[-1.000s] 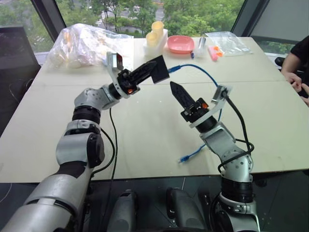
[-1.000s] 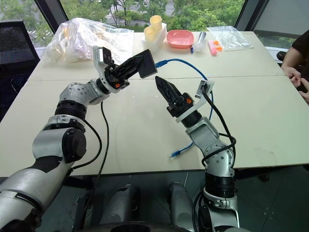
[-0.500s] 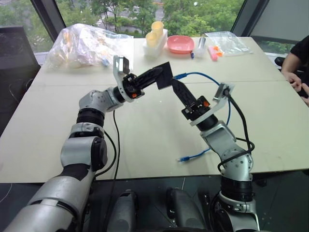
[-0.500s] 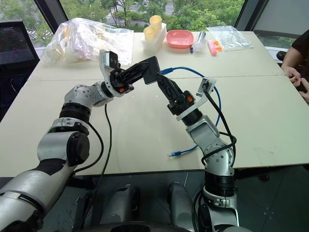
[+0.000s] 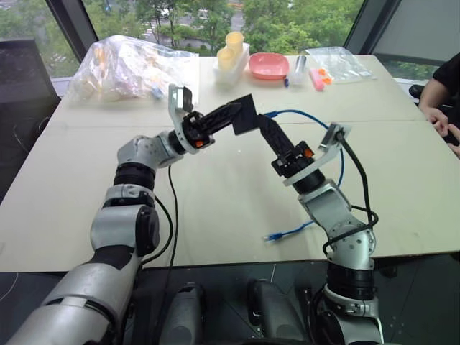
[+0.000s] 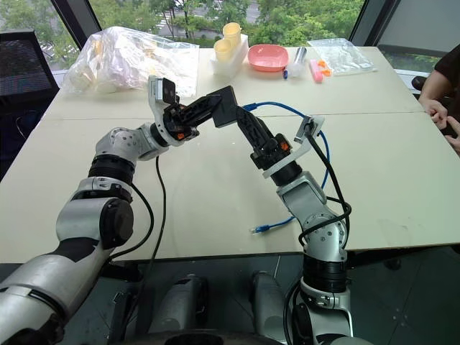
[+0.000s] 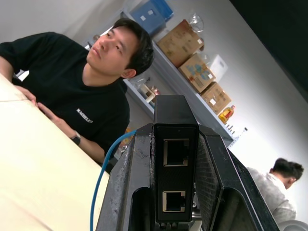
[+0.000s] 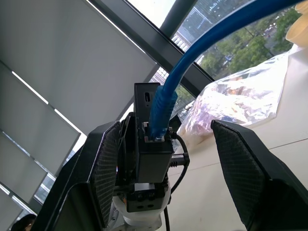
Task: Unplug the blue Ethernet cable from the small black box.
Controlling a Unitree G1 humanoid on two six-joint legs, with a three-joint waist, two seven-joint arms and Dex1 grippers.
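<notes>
- The left gripper (image 5: 231, 115) is holding the box (image 5: 242, 115) above the surface (image 5: 215, 208), fingers pinching it.
- The cable (image 8: 163, 103) is sitting plugged in.
- The right gripper (image 8: 166, 159), fingers spread, is flanking the plug; gripping and pulling remain.

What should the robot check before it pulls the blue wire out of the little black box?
1. Left gripper shut firmly on the small black box: ok.
2. Blue Ethernet cable plugged into the box: ok, not out yet.
3. Right gripper open, one finger on each side of the plug: ok.
4. Right fingers touching the plug: not ok, gaps remain.
5. Plug's release clip pressed: cannot tell.
6. Cable's loose end lying free on the table: ok.
</notes>
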